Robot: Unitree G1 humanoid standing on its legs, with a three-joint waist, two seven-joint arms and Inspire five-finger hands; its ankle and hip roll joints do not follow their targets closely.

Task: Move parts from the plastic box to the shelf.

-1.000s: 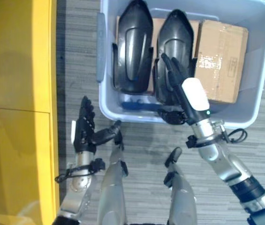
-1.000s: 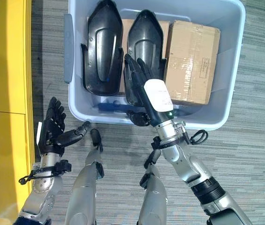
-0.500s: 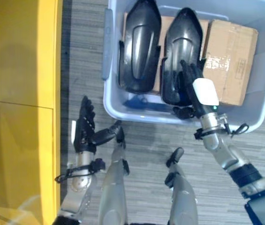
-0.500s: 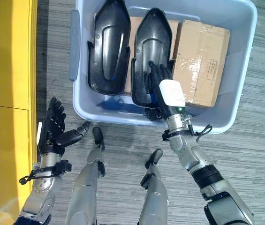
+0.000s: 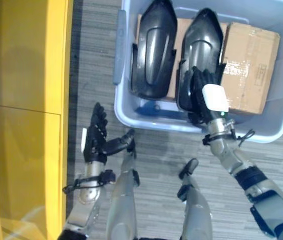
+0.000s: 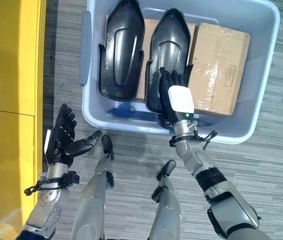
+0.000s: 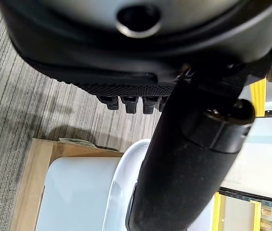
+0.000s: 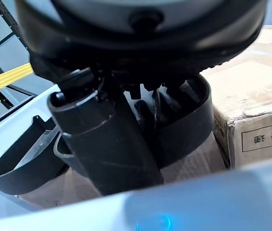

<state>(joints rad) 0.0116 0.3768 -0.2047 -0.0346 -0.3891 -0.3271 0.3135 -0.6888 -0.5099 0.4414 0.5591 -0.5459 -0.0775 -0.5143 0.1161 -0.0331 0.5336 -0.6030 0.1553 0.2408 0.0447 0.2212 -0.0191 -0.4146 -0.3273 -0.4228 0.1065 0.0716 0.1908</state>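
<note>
One grey striped carpet floor (image 5: 156, 160)

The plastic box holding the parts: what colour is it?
Pale blue-grey plastic box, clearest in the right eye view.

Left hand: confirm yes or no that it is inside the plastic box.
No: the left hand hangs open over the floor outside the plastic box, near its corner.
</note>
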